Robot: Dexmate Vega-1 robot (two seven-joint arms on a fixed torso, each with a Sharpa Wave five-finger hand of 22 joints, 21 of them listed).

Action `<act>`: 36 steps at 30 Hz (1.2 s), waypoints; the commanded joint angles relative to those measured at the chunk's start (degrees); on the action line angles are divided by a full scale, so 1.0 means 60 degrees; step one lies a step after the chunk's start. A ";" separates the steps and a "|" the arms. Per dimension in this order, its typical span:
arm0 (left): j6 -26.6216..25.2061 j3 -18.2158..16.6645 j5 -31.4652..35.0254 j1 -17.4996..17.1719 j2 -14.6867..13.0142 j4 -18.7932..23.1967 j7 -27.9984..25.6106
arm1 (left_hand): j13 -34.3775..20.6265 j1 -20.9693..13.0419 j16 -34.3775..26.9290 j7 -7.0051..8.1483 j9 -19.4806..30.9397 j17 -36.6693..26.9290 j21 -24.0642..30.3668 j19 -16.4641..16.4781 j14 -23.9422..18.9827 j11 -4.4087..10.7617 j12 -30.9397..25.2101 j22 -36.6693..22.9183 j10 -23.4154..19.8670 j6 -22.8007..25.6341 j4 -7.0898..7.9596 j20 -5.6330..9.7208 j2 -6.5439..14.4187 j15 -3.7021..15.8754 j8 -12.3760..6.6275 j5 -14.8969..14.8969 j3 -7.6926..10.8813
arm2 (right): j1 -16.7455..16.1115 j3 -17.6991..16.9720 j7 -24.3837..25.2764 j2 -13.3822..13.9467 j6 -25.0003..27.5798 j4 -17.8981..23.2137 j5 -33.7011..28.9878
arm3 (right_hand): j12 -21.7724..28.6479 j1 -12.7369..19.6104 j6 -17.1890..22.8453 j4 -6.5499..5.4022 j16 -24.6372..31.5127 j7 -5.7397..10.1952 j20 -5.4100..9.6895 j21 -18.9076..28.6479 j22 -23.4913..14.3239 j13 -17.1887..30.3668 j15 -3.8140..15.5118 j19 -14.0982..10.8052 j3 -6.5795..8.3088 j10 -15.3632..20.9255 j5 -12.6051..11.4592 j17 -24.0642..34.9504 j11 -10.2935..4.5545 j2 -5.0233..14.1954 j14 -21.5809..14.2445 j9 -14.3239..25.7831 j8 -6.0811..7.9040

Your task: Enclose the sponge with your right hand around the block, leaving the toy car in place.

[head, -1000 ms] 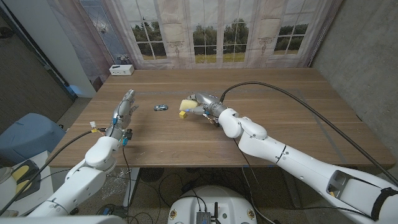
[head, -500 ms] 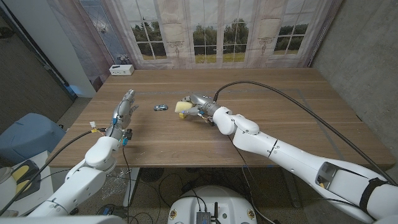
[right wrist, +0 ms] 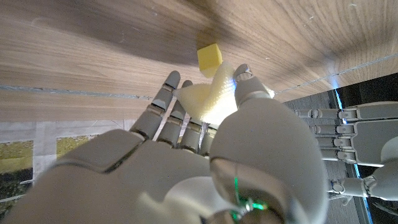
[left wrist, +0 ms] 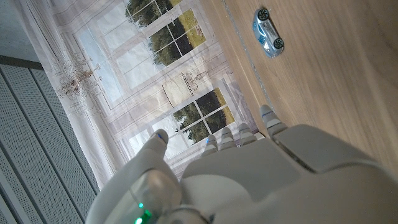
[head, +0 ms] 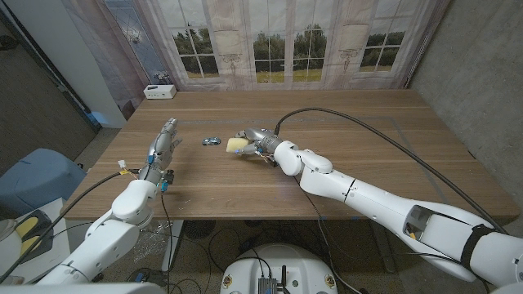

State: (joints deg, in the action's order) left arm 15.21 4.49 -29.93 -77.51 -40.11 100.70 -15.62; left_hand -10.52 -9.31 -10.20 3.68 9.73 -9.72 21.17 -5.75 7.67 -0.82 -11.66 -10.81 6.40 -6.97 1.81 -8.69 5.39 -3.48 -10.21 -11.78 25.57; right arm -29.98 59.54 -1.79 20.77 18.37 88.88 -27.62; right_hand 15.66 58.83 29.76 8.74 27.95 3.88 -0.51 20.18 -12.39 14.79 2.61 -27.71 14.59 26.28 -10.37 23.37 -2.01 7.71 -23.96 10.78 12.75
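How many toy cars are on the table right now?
1. The toy car sits on the table between the two hands, just left of the sponge held in the right hand. Others could be hidden.

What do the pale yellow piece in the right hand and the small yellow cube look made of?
Pale yellow sponge: seems soft matte foam, its edge bent between the right hand's fingers. Small yellow cube block: looks rigid, smooth, sharp-edged; wood or plastic, unclear.
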 commanded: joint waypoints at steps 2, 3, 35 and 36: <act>-0.0027 -0.0080 0.0010 -0.0088 -0.0026 0.0069 -0.0022 | -0.0018 -0.0126 -0.0017 0.0014 0.0023 -0.0029 -0.0034 0.0046 0.0067 -0.0019 0.0023 -0.0025 0.0072 -0.0042 -0.0052 -0.0043 0.0009 0.0075 -0.0019 0.0051 -0.0002 | 0.0238 0.0252 0.0372 -0.0404 0.0231 -0.0796 -0.0045 | -0.0101 0.0124 -0.0134 -0.0014 -0.0066 -0.0019 -0.0020 0.0045 -0.0015 0.0027 0.1036 0.0114 0.0017 -0.0206 0.0004 0.0019 -0.0007 -0.0032 0.0221 0.0048 -0.0072; -0.0017 -0.0081 0.0008 -0.0083 -0.0023 0.0061 -0.0012 | -0.0018 -0.0126 -0.0016 0.0020 0.0024 -0.0029 -0.0038 0.0039 0.0071 -0.0020 0.0025 -0.0025 0.0077 -0.0039 -0.0054 -0.0047 0.0009 0.0080 -0.0020 0.0051 -0.0003 | 0.0247 0.0271 0.0417 -0.0421 0.0254 -0.0827 -0.0063 | -0.0135 0.0123 -0.0179 -0.0019 -0.0084 -0.0019 -0.0014 0.0051 -0.0015 0.0026 0.1033 0.0117 0.0011 -0.0279 0.0005 0.0020 -0.0047 -0.0031 0.0268 0.0049 -0.0094; 0.0060 0.0035 0.0004 0.0353 0.0045 -0.0285 0.0108 | -0.0019 -0.0103 -0.0029 0.0012 0.0023 -0.0031 -0.0081 0.0064 0.0062 -0.0018 0.0021 -0.0033 0.0078 -0.0039 -0.0094 -0.0059 0.0013 0.0146 -0.0021 0.0064 -0.0013 | 0.0817 0.1009 -0.0350 -0.0420 0.0739 -0.1051 -0.0512 | 0.0185 -0.0109 0.0606 -0.0120 0.0442 0.0141 -0.0063 0.0282 0.0067 0.0123 0.1305 0.0225 -0.0581 0.0456 -0.0188 0.0303 -0.0161 -0.0290 -0.0428 0.0047 0.0302; 0.0063 0.0036 0.0003 0.0354 0.0044 -0.0286 0.0107 | -0.0019 -0.0102 -0.0030 0.0012 0.0023 -0.0031 -0.0081 0.0067 0.0060 -0.0017 0.0021 -0.0033 0.0079 -0.0036 -0.0095 -0.0058 0.0014 0.0144 -0.0022 0.0064 -0.0014 | 0.0818 0.1011 -0.0348 -0.0420 0.0732 -0.1055 -0.0514 | 0.0252 -0.0071 0.0800 -0.0104 0.0524 0.0212 -0.0039 0.0313 0.0064 0.0147 0.1337 0.0190 -0.0599 0.0592 -0.0188 0.0387 -0.0156 -0.0289 -0.0470 0.0045 0.0345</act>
State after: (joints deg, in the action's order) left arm 15.43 4.42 -29.71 -76.08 -39.98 99.62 -15.02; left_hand -10.52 -9.31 -10.20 3.68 9.73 -9.73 20.75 -5.75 7.97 -0.82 -11.66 -10.80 6.40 -6.97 1.58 -8.69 5.39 -3.18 -10.21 -11.44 25.33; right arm -26.12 64.19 -5.36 19.94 24.01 85.79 -29.56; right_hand 16.18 57.68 31.69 7.93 29.59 4.52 -1.02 21.47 -11.84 15.25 2.47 -25.63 11.11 27.91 -11.24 24.46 -2.58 5.03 -25.22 10.76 13.97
